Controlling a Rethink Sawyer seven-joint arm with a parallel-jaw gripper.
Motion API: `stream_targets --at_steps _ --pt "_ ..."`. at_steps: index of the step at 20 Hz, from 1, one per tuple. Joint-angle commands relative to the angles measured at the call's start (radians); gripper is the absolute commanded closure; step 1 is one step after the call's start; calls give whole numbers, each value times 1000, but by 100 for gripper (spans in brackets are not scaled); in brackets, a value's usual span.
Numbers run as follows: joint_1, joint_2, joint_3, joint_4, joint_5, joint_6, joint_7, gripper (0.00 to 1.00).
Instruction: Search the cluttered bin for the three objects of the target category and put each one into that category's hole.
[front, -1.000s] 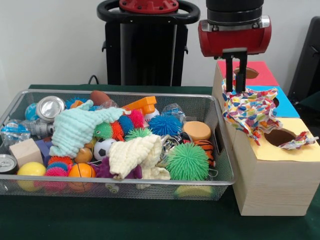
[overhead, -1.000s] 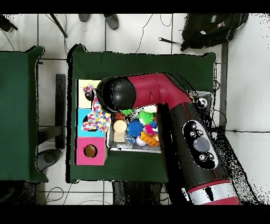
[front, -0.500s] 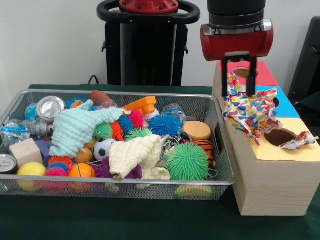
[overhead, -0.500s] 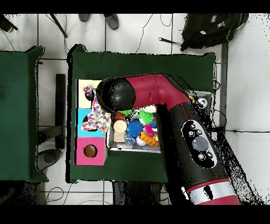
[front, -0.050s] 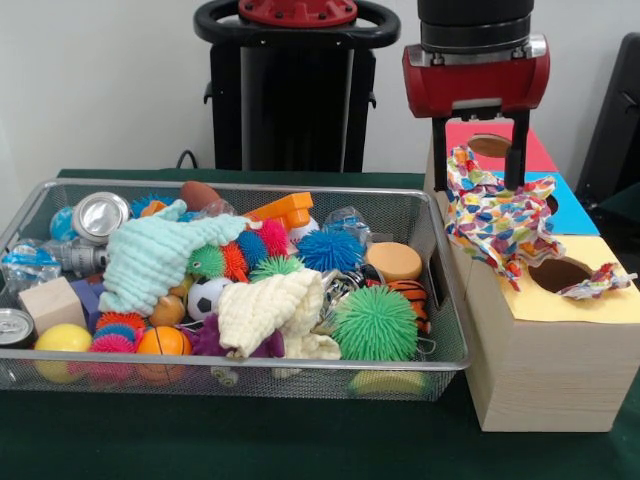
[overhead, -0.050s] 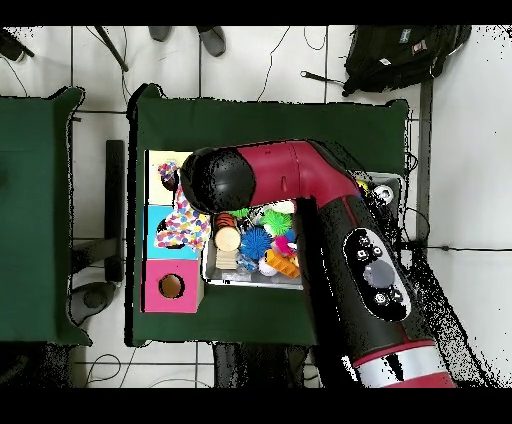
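1. We see the wire mesh bin (front, -0.050s: 440, 290) on the green bench (front, -0.050s: 250, 440), full of spiky balls, cloths and cans.
2. Gripper (front, -0.050s: 477, 185) jaws stand wide open, empty, straddling the multicoloured patterned cloth (front, -0.050s: 495, 220).
3. That cloth drapes over the wooden box's (front, -0.050s: 540, 370) blue hole.

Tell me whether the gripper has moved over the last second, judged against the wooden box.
Barely. In the front view the gripper has opened wide and shifted a little sideways above the wooden box, its fingers now straddling the top of the patterned cloth draped there.
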Motion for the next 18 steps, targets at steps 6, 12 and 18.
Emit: stream_targets --at_steps 6,12,18 --pt "-13 41 9 102 -46 -34 -80 0" --pt "-18 82 4 79 -65 -62 -84 0" --pt "-35 110 0 88 -74 -96 -85 0"
